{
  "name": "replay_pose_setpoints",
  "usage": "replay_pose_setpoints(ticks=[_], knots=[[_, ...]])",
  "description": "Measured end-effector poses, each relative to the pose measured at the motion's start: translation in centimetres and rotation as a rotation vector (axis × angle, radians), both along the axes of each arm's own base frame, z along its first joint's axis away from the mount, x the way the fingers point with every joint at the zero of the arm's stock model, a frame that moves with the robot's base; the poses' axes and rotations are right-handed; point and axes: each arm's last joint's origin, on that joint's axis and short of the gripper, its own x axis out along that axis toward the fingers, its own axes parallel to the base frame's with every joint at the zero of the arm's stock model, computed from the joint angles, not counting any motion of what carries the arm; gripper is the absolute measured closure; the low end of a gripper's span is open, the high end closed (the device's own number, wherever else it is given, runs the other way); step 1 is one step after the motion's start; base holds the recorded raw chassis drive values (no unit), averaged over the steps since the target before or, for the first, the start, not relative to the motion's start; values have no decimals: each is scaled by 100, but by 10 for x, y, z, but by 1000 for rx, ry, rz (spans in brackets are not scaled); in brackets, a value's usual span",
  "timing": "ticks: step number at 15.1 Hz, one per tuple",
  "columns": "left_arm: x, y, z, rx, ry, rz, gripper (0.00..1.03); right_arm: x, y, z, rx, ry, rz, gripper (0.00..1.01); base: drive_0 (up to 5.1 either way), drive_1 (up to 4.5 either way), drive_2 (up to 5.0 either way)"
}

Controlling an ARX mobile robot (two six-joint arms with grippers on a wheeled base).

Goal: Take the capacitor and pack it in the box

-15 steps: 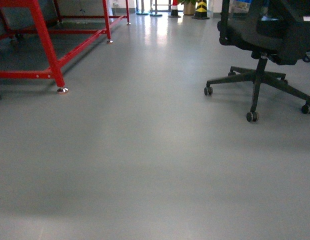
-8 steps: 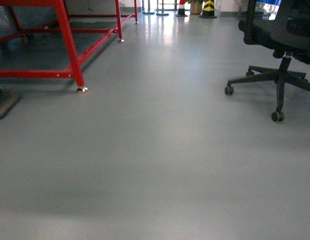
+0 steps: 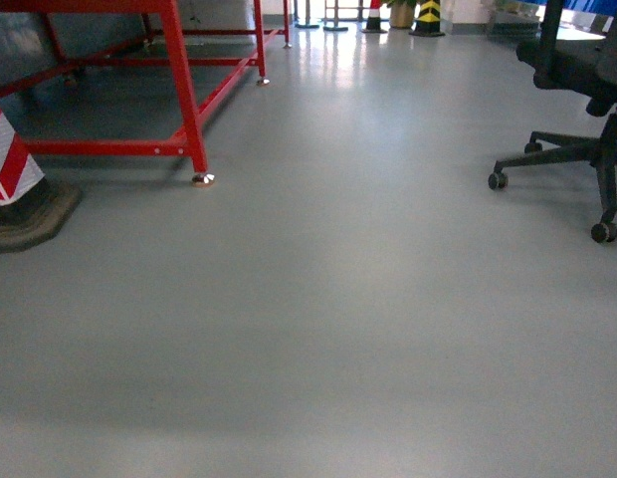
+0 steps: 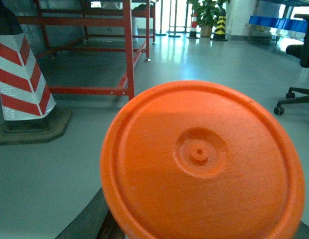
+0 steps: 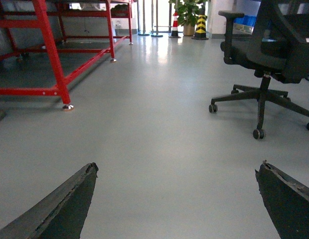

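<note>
You are facing grey floor, with a red frame, striped cone and office chair standing around. The right hand is gaping wide, gripping nothing. An orange disc is held in the left hand. The box is not showing.

The floor is smooth grey with a soft sheen, throwing pale glare far ahead of the right gripper. That gripper's fingers look like matt black rubber, rough and chipped along the edges. The disc, close in front of the left wrist camera, is orange plastic, matt, with fine ridged lines across its face. The frame is glossy red-painted metal on shiny metal feet. The cone has reflective red and white stripes on a dull black base. The chair is matt black.
</note>
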Motion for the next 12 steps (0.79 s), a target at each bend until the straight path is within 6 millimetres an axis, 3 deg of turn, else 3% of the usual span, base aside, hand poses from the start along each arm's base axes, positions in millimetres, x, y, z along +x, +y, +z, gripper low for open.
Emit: replay_pose_setpoints(ticks=[12], knots=[[0,0,0,0,2,0,59,0,0,0,0,4,0,3,-508,238,238]])
